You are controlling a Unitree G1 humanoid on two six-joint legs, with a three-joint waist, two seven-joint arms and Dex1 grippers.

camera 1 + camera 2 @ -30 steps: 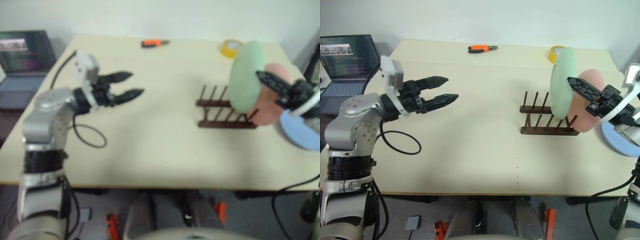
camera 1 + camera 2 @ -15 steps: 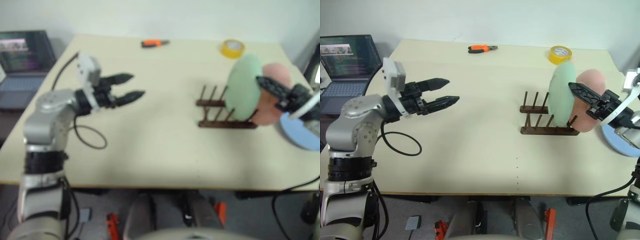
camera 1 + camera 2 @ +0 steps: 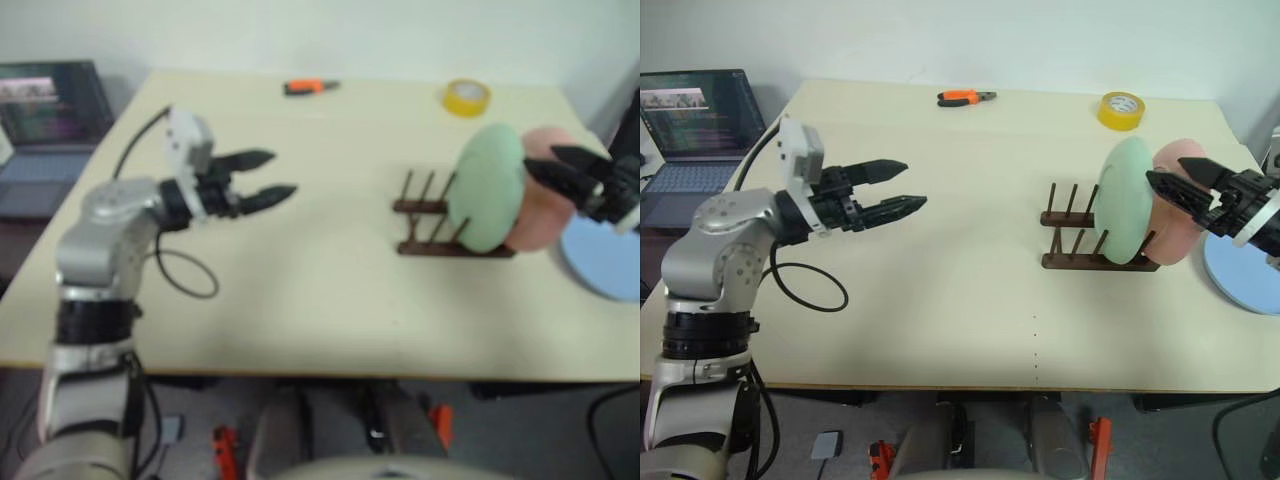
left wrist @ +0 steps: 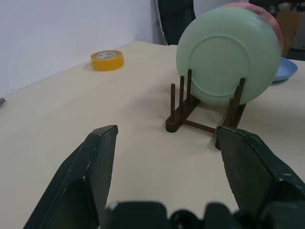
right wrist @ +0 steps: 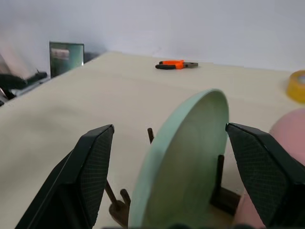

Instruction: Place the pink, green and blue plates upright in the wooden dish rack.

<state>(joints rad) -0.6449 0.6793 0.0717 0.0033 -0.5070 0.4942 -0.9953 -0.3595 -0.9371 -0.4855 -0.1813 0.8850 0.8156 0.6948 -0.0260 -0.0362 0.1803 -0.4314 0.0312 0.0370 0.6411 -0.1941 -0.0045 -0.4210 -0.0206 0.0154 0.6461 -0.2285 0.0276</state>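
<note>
rack [image 3: 1095,240] mid-bench — green plate [image 3: 1122,213] and pink plate [image 3: 1175,215] upright in it | blue plate [image 3: 1245,275] flat beside | right gripper [image 3: 1175,185] jaws spread, holding nothing | left gripper [image 3: 902,187] jaws spread — well apart

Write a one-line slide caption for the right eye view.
Green plate and pink plate upright in the wooden dish rack; open right gripper alongside, blue plate flat on table.

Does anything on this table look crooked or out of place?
A little. The green plate and pink plate stand in the rack but lean rather than sitting straight. The blue plate lies flat at the table's edge, not racked yet. Pliers and a tape roll sit at the far side.
</note>
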